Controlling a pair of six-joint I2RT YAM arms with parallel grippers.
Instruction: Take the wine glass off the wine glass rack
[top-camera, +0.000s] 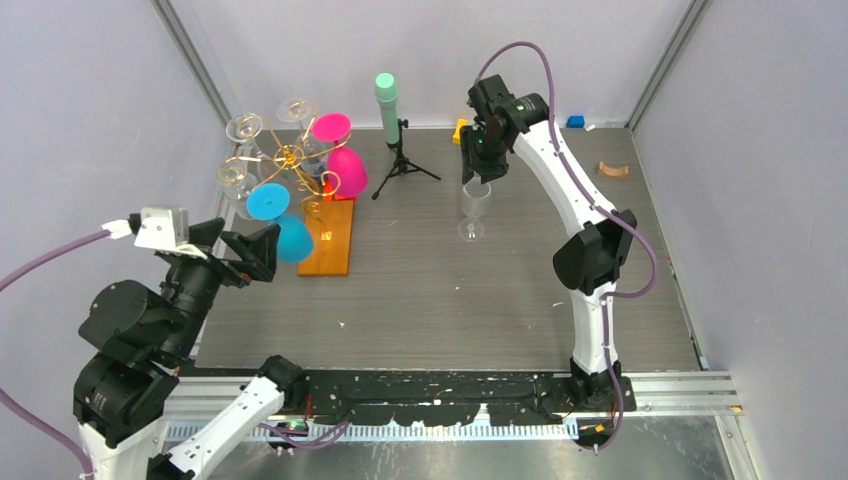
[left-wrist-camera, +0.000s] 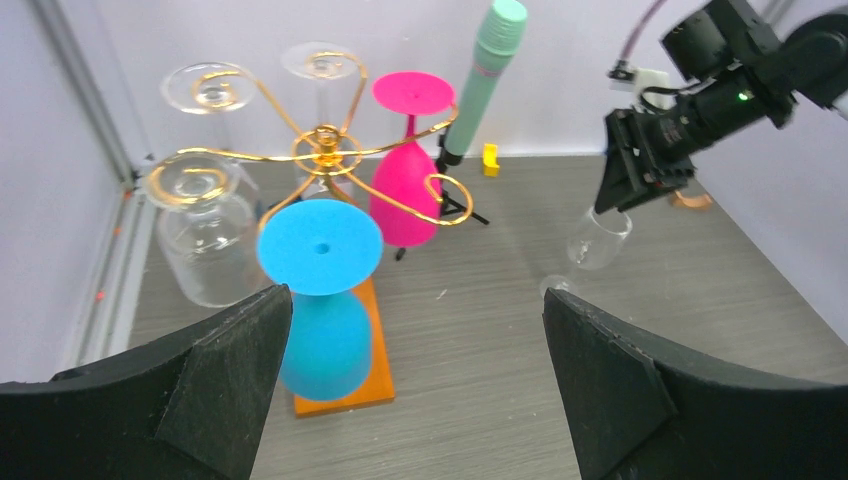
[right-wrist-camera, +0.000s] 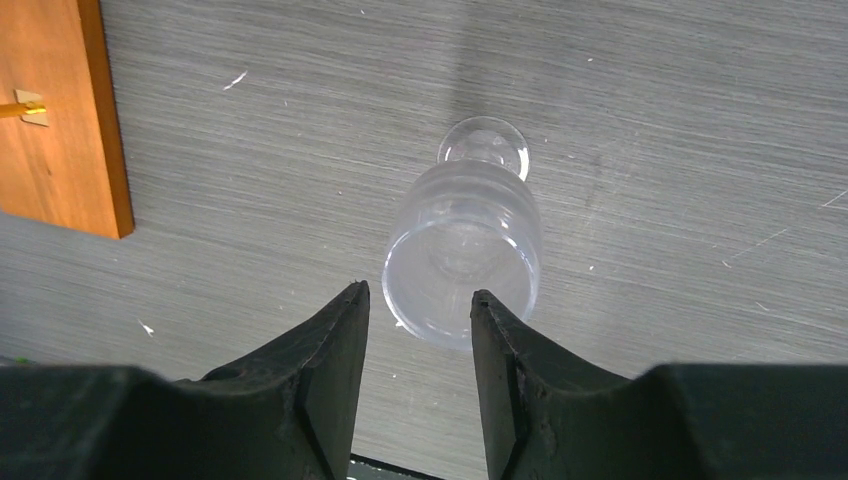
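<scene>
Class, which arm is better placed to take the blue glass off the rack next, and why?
Left. The left gripper is open and faces the blue glass hanging on the wine glass rack, close by. The right gripper is across the table, just above the clear glass standing there.

Four clear wine glasses (top-camera: 475, 205), one pink glass (top-camera: 347, 170), one blue glass (top-camera: 293, 238), one wine glass rack (top-camera: 290, 155), one black tripod (top-camera: 402, 160), one yellow block (top-camera: 459, 128).

Wine glass rack (left-wrist-camera: 325, 150) gold, base (top-camera: 335, 240) orange. Pink glass (left-wrist-camera: 405, 195), blue glass (left-wrist-camera: 322, 340) hung. Wine glass (top-camera: 475, 205) clear. Desk (top-camera: 450, 290) grey woodgrain.
</scene>
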